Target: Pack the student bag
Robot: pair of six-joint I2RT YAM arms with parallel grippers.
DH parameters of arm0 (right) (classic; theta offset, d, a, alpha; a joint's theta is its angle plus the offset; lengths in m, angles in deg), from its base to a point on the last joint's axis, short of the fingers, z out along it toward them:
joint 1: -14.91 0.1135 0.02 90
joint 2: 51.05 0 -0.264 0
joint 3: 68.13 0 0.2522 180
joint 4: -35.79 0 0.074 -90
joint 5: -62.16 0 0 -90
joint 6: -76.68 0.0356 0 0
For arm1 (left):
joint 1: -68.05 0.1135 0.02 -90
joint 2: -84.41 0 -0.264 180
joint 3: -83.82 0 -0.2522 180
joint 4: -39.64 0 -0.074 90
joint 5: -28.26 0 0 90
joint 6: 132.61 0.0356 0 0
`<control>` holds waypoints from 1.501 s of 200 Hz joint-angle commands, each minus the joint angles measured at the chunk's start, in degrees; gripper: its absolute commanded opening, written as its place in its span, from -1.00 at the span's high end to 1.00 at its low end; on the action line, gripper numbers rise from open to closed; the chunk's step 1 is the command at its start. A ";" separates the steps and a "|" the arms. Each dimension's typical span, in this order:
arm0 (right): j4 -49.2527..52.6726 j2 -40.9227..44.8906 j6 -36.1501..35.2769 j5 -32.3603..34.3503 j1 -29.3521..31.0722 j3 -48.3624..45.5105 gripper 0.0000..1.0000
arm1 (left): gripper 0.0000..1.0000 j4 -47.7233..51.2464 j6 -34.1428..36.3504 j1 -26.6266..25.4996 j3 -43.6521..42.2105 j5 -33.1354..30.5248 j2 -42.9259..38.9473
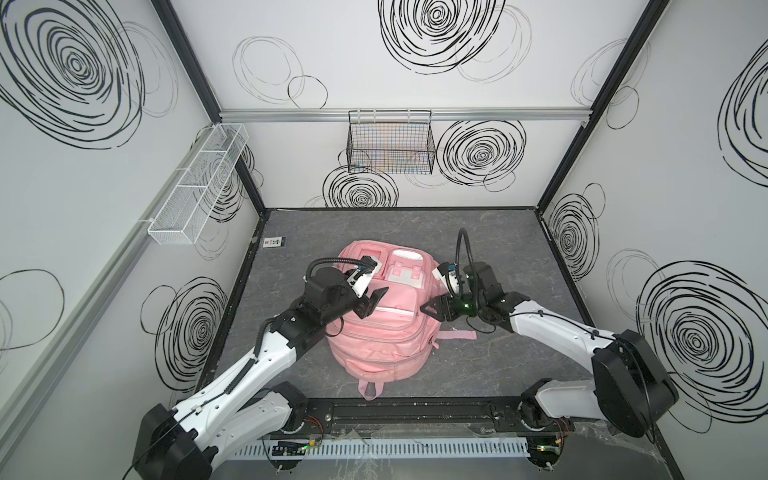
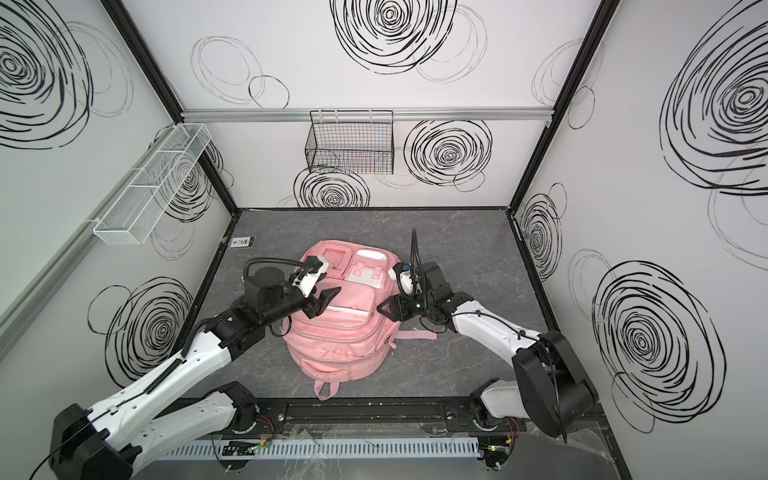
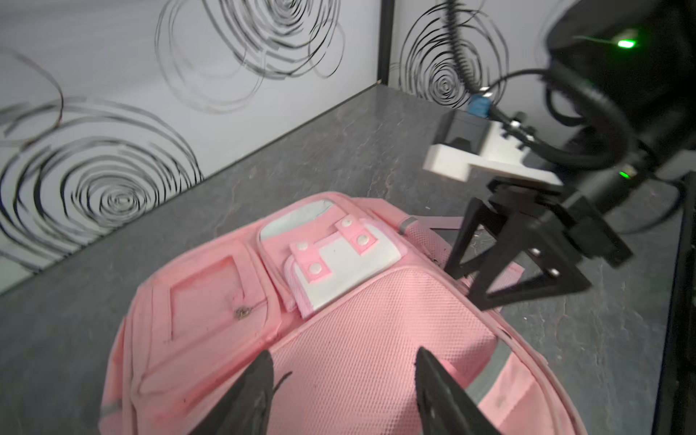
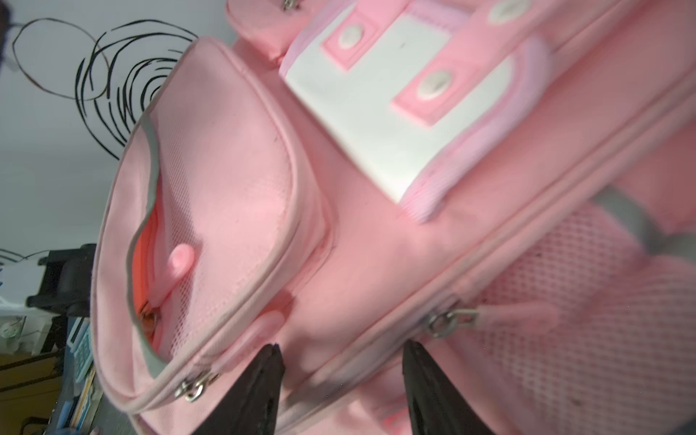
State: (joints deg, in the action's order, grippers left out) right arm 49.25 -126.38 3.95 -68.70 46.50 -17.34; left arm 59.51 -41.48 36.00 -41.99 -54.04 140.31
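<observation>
The pink student bag [image 1: 384, 336] lies front-up on the grey tabletop [image 1: 490, 249], between the two grippers. The left gripper [image 1: 376, 302] hovers over the bag's mesh front pocket [image 3: 376, 320], jaws spread wide with nothing between them. Opposite it, the right gripper [image 1: 426, 309] points at the bag's side near a metal zip pull [image 4: 448, 322], jaws also apart and empty. The white flap patch [image 1: 405, 272] lies beyond both sets of fingertips.

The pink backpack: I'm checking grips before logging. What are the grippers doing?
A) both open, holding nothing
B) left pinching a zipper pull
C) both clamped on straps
A: left gripper and right gripper each show spread fingers, nothing between, at the student bag.
</observation>
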 commanded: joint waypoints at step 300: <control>-19.07 -4.16 -34.25 3.93 9.04 -1.33 0.43 | 1.00 -2.52 -50.35 19.41 -19.00 3.57 -8.07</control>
State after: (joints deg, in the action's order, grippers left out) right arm 34.32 -131.76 -33.90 -61.42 56.36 -17.58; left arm 61.31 -84.34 55.82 -58.78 -54.98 132.44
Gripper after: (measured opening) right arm 0.325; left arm 0.096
